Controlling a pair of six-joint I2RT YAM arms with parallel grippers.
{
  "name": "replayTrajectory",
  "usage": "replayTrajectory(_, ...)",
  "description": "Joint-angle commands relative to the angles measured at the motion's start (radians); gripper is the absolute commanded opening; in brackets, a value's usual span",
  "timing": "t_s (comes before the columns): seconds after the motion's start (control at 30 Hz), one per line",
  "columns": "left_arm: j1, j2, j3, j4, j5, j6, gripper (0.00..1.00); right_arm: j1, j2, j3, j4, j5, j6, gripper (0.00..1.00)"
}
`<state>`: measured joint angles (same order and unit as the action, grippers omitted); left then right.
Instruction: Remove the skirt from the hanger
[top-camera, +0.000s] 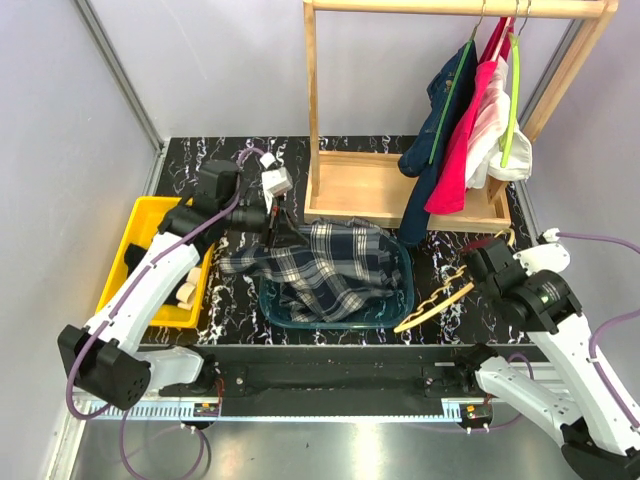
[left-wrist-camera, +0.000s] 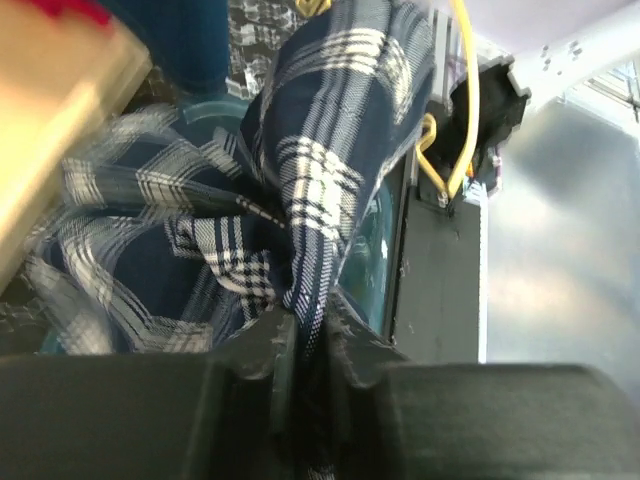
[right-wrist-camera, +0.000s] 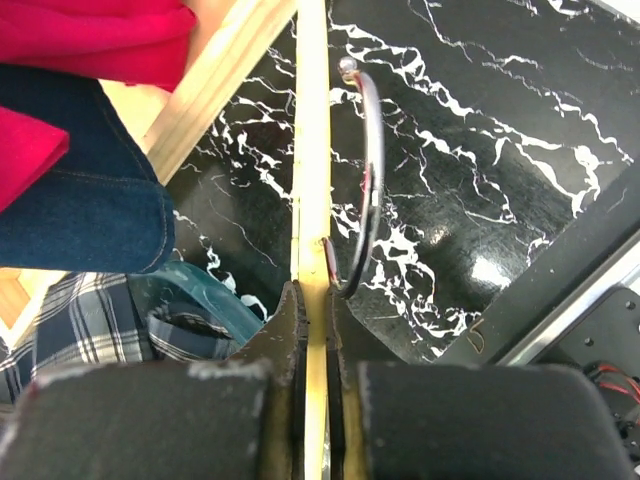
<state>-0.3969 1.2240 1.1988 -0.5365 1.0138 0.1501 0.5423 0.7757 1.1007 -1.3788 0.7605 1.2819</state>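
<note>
The tartan skirt (top-camera: 330, 270) lies heaped in a teal basin (top-camera: 405, 300), its left edge drawn up and out over the rim. My left gripper (top-camera: 275, 225) is above that edge. In the left wrist view the skirt (left-wrist-camera: 320, 150) runs down into my left gripper (left-wrist-camera: 310, 325), whose jaws are shut on a fold of it. The pale yellow hanger (top-camera: 440, 300) is off the skirt, slanting beside the basin's right side. My right gripper (top-camera: 480, 268) holds it; in the right wrist view the jaws (right-wrist-camera: 312, 295) are shut on the hanger's flat bar (right-wrist-camera: 312, 150) next to its metal hook (right-wrist-camera: 372, 150).
A wooden clothes rack (top-camera: 400, 190) stands behind the basin, with a denim garment (top-camera: 435, 130), a red garment (top-camera: 465, 150) and a green hanger (top-camera: 513, 100) hanging from it. A yellow bin (top-camera: 150, 215) sits at the left under my left arm.
</note>
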Motion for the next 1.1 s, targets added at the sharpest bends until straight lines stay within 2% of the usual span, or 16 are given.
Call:
replayTrajectory(0.0, -0.003, -0.023, 0.027, -0.178, -0.037, 0.210, 0.49, -0.018, 0.037, 0.015, -0.243, -0.045, 0.048, 0.18)
replayTrajectory(0.03, -0.005, -0.021, 0.033, -0.197, -0.055, 0.219, 0.57, -0.018, 0.042, 0.004, -0.243, -0.073, 0.054, 0.45)
replayTrajectory(0.1, -0.003, -0.023, 0.047, -0.236, -0.075, 0.243, 0.82, -0.018, 0.031, -0.028, -0.243, -0.098, 0.089, 0.56)
replayTrajectory(0.23, -0.003, -0.026, 0.109, -0.252, -0.132, 0.250, 0.86, -0.018, -0.051, -0.062, -0.243, -0.125, 0.155, 0.70)
replayTrajectory(0.33, -0.003, -0.015, 0.148, -0.261, -0.127, 0.241, 0.87, -0.018, -0.076, -0.039, -0.243, -0.147, 0.175, 0.68)
replayTrajectory(0.37, -0.003, -0.012, 0.156, -0.266, -0.127, 0.236, 0.87, -0.018, -0.075, -0.026, -0.241, -0.154, 0.169, 0.65)
replayTrajectory(0.4, -0.005, -0.003, 0.165, -0.263, -0.126, 0.233, 0.87, -0.018, -0.069, 0.006, -0.241, -0.164, 0.157, 0.56)
replayTrajectory(0.5, -0.003, 0.011, 0.206, -0.266, -0.123, 0.227, 0.87, -0.016, -0.039, 0.040, -0.163, -0.236, 0.067, 0.51)
replayTrajectory(0.6, -0.003, 0.046, 0.234, -0.266, -0.095, 0.200, 0.87, -0.018, 0.006, 0.044, -0.007, -0.334, -0.013, 0.50)
replayTrajectory(0.63, -0.003, 0.063, 0.234, -0.267, -0.060, 0.192, 0.91, -0.018, 0.037, 0.047, 0.088, -0.377, -0.030, 0.49)
replayTrajectory(0.77, -0.032, 0.100, 0.196, -0.266, -0.006, 0.167, 0.91, -0.018, 0.140, 0.160, 0.314, -0.455, -0.197, 0.48)
replayTrajectory(0.83, -0.065, 0.117, 0.165, -0.301, 0.026, 0.192, 0.90, -0.018, 0.221, 0.224, 0.360, -0.515, -0.252, 0.46)
replayTrajectory(0.93, -0.141, 0.186, 0.185, -0.492, 0.046, 0.333, 0.89, -0.018, 0.286, 0.335, 0.344, -0.541, -0.328, 0.45)
replayTrajectory(0.97, -0.158, 0.221, 0.189, -0.585, 0.045, 0.411, 0.88, -0.018, 0.289, 0.373, 0.330, -0.524, -0.334, 0.46)
replayTrajectory(1.03, -0.206, 0.249, 0.180, -0.625, 0.007, 0.450, 0.87, -0.018, 0.269, 0.402, 0.322, -0.439, -0.339, 0.48)
replayTrajectory(1.07, -0.212, 0.259, 0.173, -0.614, -0.009, 0.463, 0.87, -0.018, 0.255, 0.428, 0.323, -0.399, -0.332, 0.55)
